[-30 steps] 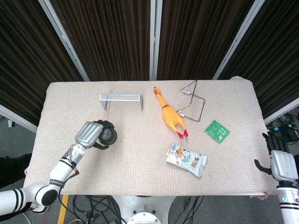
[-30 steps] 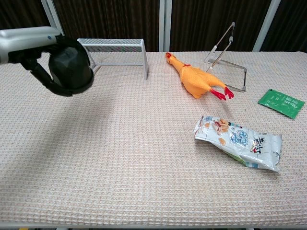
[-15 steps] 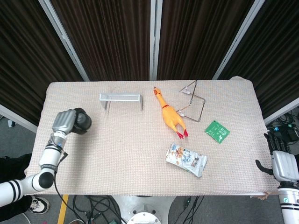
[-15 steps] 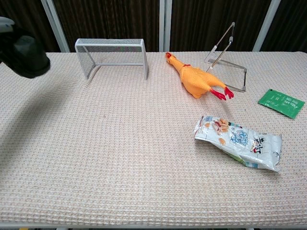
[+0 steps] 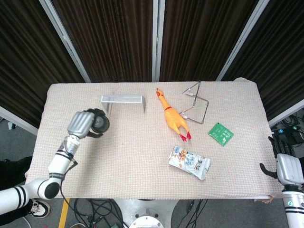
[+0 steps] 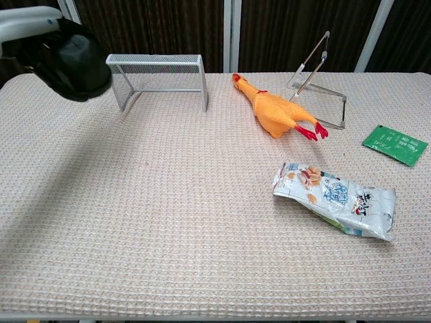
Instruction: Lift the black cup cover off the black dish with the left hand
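Note:
My left hand [image 5: 81, 124] grips the black cup cover [image 5: 100, 124] and holds it in the air over the left part of the table. In the chest view the black cup cover [image 6: 75, 59] hangs at the upper left, just left of the wire rack, with the left hand [image 6: 30, 23] above and behind it. No black dish shows in either view. My right hand [image 5: 286, 166] stays off the table's right edge, fingers apart and holding nothing.
On the beige mat [image 5: 133, 156] are a wire rack [image 5: 122, 99], a rubber chicken [image 5: 172, 116], a metal wire stand [image 5: 197, 102], a green packet [image 5: 220, 133] and a snack bag [image 5: 189, 162]. The wire rack [image 6: 158, 77] stands close to the held cover.
The left hand, still holding the cover, swung out to the table's left edge half a second ago and has now come back right, close to the wire rack. The right hand has not moved.

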Tool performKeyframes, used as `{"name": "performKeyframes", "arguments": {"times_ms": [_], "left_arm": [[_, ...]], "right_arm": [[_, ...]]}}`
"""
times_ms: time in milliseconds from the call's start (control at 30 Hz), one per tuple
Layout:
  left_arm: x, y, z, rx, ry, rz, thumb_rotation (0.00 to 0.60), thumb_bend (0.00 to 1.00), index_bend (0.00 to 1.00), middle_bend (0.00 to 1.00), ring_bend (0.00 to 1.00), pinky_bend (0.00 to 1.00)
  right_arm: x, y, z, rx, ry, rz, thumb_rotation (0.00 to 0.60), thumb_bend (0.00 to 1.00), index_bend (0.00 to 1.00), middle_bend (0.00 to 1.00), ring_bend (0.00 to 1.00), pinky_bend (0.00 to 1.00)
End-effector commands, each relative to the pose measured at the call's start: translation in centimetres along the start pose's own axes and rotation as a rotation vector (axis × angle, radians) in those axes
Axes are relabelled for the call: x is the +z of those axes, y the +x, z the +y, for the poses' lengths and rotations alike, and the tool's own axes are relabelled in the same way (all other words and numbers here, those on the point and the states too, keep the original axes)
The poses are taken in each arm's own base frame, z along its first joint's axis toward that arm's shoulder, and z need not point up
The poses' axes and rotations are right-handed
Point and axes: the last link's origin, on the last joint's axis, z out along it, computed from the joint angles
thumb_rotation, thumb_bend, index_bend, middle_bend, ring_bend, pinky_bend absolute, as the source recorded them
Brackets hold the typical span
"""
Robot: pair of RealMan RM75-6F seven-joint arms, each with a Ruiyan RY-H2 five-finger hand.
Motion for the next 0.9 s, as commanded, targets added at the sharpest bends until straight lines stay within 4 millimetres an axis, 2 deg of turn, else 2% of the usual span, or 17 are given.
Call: {"name": "performKeyframes", "arguments": {"times_ms": [33, 100, 200, 300, 400, 433, 533, 567, 633, 700, 833, 900], "left_arm": [[3.1, 2.3, -5.5, 0.02, 0.253, 0.144, 0.6, 0.26, 0.43, 0.45, 0.31, 0.43], [3.2, 2.5, -5.4, -0.01, 0.26, 0.152, 0.6, 0.26, 0.43, 0.45, 0.31, 0.43], [2.3, 1.4, -3.6, -0.037, 0.196, 0.087, 0.6, 0.26, 0.43, 0.45, 0.31, 0.43], [0.2, -1.0, -0.3, -0.083, 0.085, -0.027, 0.6, 0.26, 0.43, 0.45, 0.31, 0.43], [-3.2, -3.6, 4.6, -0.123, -0.086, -0.139, 0.6, 0.26, 0.43, 0.45, 0.31, 0.43], [-4.8, -4.3, 6.8, -0.145, -0.165, -0.173, 0.6, 0.26, 0.43, 0.45, 0.31, 0.43], [-7.5, -5.1, 10.7, -0.15, -0.326, -0.205, 0.6, 0.26, 0.43, 0.45, 0.31, 0.43], [-7.6, -5.2, 11.1, -0.14, -0.345, -0.194, 0.6, 0.26, 0.43, 0.45, 0.31, 0.43], [-6.6, -5.3, 10.3, -0.122, -0.299, -0.163, 0.6, 0.26, 0.43, 0.45, 0.32, 0.44], [-4.7, -5.4, 8.2, -0.137, -0.181, -0.155, 0.6, 0.26, 0.43, 0.45, 0.32, 0.44], [0.1, -4.2, 1.0, -0.042, 0.09, -0.104, 0.6, 0.26, 0.43, 0.45, 0.32, 0.44], [2.1, -2.7, -2.2, -0.006, 0.191, -0.073, 0.6, 0.26, 0.43, 0.45, 0.32, 0.44]], "right_arm": [[0.0, 0.2, 0.0, 0.0, 0.002, 0.005, 0.6, 0.19, 0.0, 0.01, 0.0, 0.0], [0.0, 0.3, 0.1, 0.002, -0.005, 0.01, 0.6, 0.19, 0.0, 0.01, 0.0, 0.0], [0.0, 0.2, 0.4, 0.003, -0.016, 0.006, 0.6, 0.19, 0.0, 0.01, 0.0, 0.0], [-0.1, -0.2, 0.4, 0.002, -0.011, -0.01, 0.6, 0.19, 0.0, 0.01, 0.0, 0.0], [0.0, -0.4, 0.2, -0.001, -0.002, -0.016, 0.6, 0.18, 0.0, 0.01, 0.0, 0.0], [0.0, -0.4, 0.1, -0.001, -0.001, -0.016, 0.6, 0.18, 0.0, 0.01, 0.0, 0.0], [0.1, -0.5, 0.1, -0.002, -0.004, -0.018, 0.6, 0.19, 0.0, 0.01, 0.0, 0.0], [0.1, -0.5, 0.1, -0.002, -0.004, -0.019, 0.6, 0.19, 0.0, 0.01, 0.0, 0.0], [0.1, -0.5, 0.1, -0.002, -0.006, -0.022, 0.6, 0.19, 0.0, 0.01, 0.0, 0.0], [0.1, -0.5, 0.1, -0.001, -0.008, -0.022, 0.6, 0.19, 0.0, 0.01, 0.0, 0.0], [0.1, -0.3, 0.4, 0.003, -0.017, -0.016, 0.6, 0.19, 0.0, 0.01, 0.0, 0.0], [0.2, -0.2, 0.4, 0.003, -0.019, -0.013, 0.6, 0.19, 0.0, 0.01, 0.0, 0.0]]}}
